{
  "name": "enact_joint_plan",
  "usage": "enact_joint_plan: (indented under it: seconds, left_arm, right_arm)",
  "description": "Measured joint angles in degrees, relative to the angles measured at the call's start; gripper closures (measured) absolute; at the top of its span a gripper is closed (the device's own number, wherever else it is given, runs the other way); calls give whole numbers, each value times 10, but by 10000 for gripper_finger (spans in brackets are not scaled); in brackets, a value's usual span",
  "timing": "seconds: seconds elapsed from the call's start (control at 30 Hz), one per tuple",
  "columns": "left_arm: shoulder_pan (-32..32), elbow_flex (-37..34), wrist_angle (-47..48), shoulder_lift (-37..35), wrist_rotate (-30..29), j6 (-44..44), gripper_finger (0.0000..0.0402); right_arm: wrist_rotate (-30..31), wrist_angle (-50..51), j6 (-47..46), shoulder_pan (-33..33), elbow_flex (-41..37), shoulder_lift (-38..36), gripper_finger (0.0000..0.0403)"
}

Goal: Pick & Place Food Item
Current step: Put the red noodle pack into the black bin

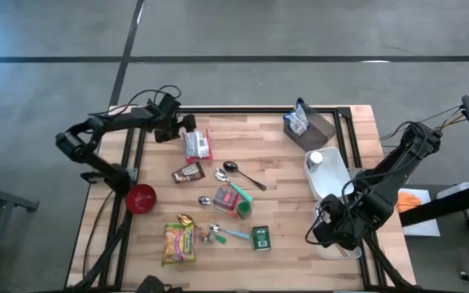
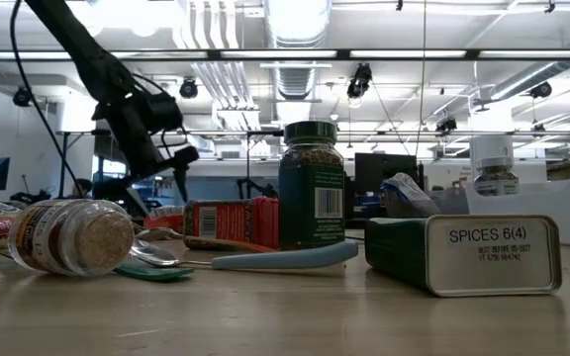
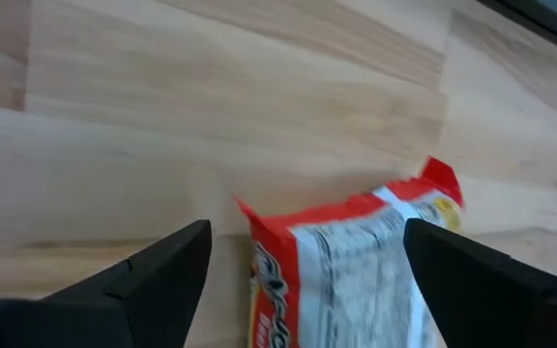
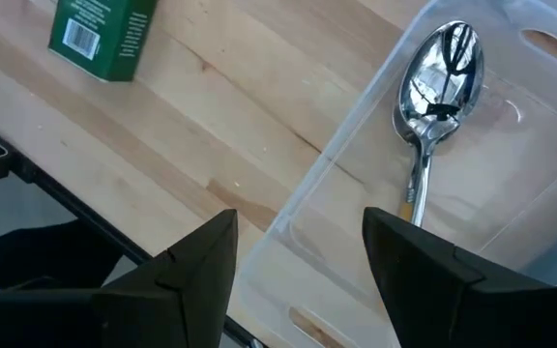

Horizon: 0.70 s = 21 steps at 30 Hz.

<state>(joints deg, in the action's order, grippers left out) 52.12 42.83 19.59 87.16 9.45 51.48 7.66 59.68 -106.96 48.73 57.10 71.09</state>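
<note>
A red-and-white food packet (image 1: pixel 196 146) lies flat on the wooden table at the far left. My left gripper (image 1: pixel 177 129) hovers open just above its far end. In the left wrist view the two fingers stand on either side of the packet (image 3: pixel 346 271) without touching it. My right gripper (image 1: pixel 328 232) hangs open near the table's right front corner, over the rim of a clear plastic bin (image 4: pixel 491 193). A metal spoon (image 4: pixel 433 87) lies in the bin. Nothing is between the right gripper's fingers (image 4: pixel 201 261).
Spread over the table's middle are a brown packet (image 1: pixel 188 172), a spoon (image 1: pixel 241 173), a red bowl (image 1: pixel 141 198), a yellow snack bag (image 1: pixel 179 242), spice jars (image 1: pixel 226 200) and a green tin (image 1: pixel 260 237). A tissue box (image 1: pixel 308 122) stands at the far right.
</note>
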Motion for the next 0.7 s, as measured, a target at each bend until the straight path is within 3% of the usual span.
enact_joint_plan:
  seconds: [0.17, 0.7]
  left_arm:
    - [0, 0, -7, 16, -10, 4, 103]
    - [0, 0, -27, 20, 67, 11, 331]
  right_arm:
    - [0, -1, 0, 0, 0, 0, 183]
    - [-1, -5, -7, 0, 0, 2, 183]
